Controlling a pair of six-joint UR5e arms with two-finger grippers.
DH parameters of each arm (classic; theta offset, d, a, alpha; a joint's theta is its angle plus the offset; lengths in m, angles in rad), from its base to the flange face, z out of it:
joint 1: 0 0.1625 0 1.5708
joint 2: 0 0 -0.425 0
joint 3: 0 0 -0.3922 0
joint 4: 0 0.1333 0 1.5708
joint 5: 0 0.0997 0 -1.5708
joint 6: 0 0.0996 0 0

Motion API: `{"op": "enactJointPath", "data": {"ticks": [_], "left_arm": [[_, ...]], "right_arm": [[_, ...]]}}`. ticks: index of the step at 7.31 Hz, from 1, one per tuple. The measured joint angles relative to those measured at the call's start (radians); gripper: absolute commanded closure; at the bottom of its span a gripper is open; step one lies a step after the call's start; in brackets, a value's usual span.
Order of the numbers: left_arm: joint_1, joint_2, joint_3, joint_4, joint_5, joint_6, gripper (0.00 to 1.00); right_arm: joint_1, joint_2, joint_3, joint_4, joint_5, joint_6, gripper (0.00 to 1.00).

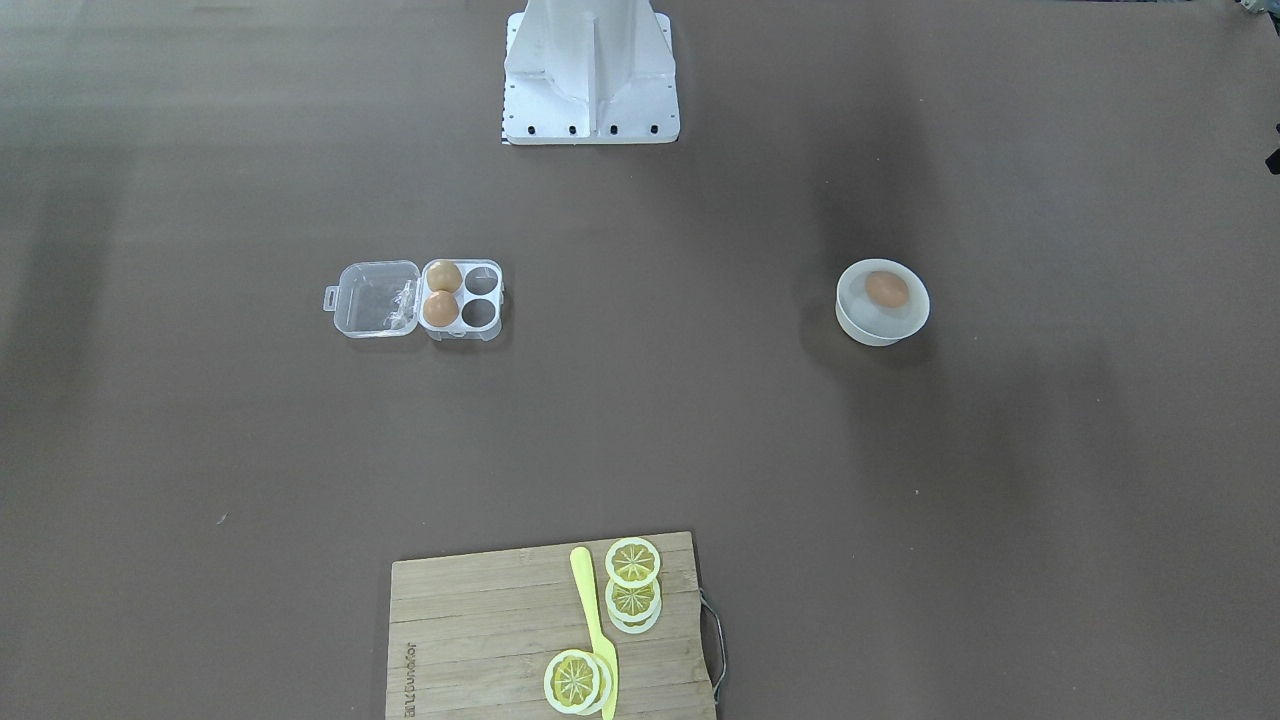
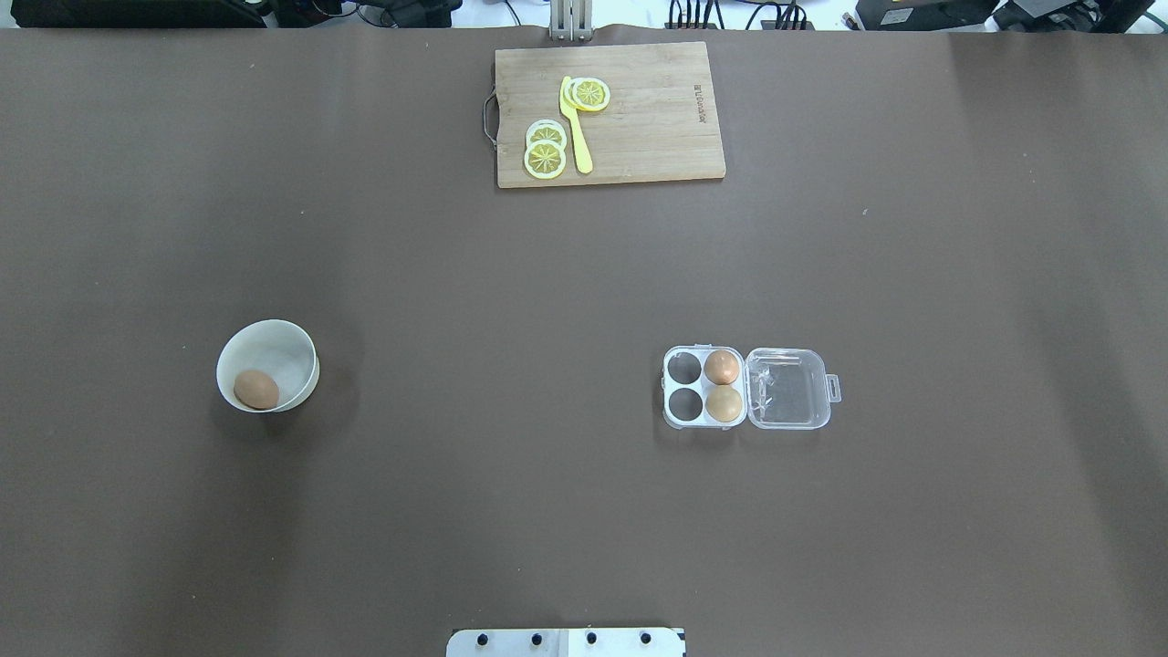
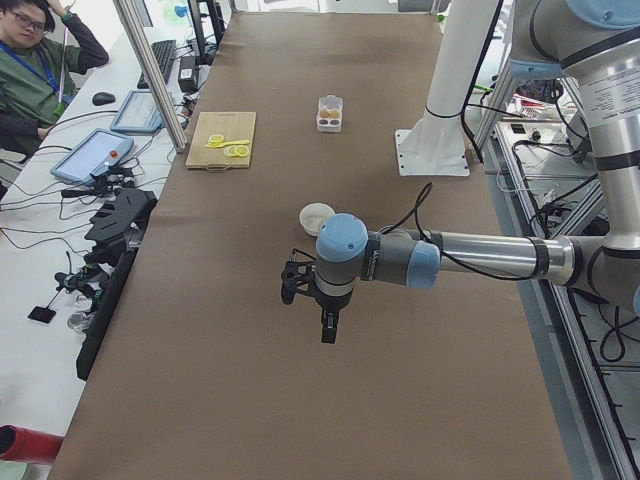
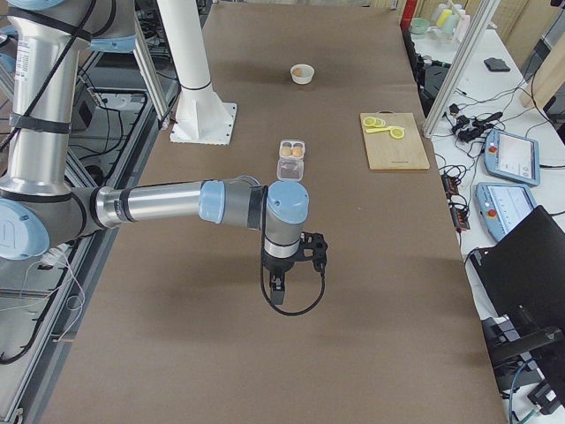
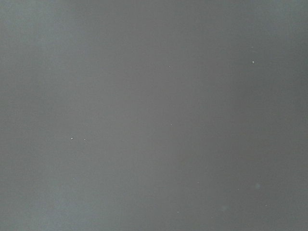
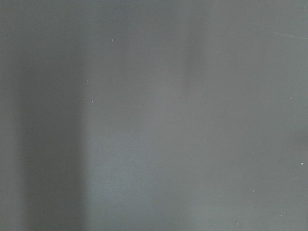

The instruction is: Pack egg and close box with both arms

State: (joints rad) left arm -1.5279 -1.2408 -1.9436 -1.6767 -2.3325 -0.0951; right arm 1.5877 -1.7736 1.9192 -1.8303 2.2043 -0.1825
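The clear four-cell box (image 2: pixel 701 386) lies open on the table, its lid (image 2: pixel 789 388) folded flat to the side. Two tan eggs (image 2: pixel 722 367) fill the two cells beside the hinge; the other two cells are empty. It also shows in the front view (image 1: pixel 462 296). A third egg (image 2: pixel 256 389) lies in a round white bowl (image 2: pixel 274 342), far from the box. My left gripper (image 3: pixel 328 328) hangs over bare table near the bowl (image 3: pixel 317 215). My right gripper (image 4: pixel 276 291) hangs over bare table short of the box (image 4: pixel 291 159). I cannot tell whether either is open or shut. Both wrist views show only table.
A wooden cutting board (image 2: pixel 639 119) with lemon slices (image 2: pixel 545 157) and a yellow knife (image 2: pixel 575 128) lies at the table's far edge. The white robot base (image 1: pixel 590 80) stands at the near edge. An operator (image 3: pixel 35 70) sits beside the table.
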Motion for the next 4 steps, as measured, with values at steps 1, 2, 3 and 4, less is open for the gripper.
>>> {"op": "enactJointPath", "data": {"ticks": [1, 2, 3, 4], "left_arm": [[0.0, 0.0, -0.003, 0.0, 0.0, 0.0, 0.01], [0.001, -0.001, -0.008, 0.0, -0.001, 0.0, 0.01], [0.003, -0.004, -0.011, -0.001, -0.002, 0.0, 0.01], [0.004, -0.01, -0.011, -0.008, -0.001, 0.006, 0.01]], "right_arm": [[0.0, 0.0, 0.001, 0.0, 0.003, 0.0, 0.0], [0.0, 0.0, 0.002, 0.004, 0.012, -0.001, 0.0], [0.0, 0.0, 0.001, 0.025, 0.02, -0.002, 0.0], [0.0, -0.001, 0.0, 0.07, 0.024, -0.003, 0.0]]}}
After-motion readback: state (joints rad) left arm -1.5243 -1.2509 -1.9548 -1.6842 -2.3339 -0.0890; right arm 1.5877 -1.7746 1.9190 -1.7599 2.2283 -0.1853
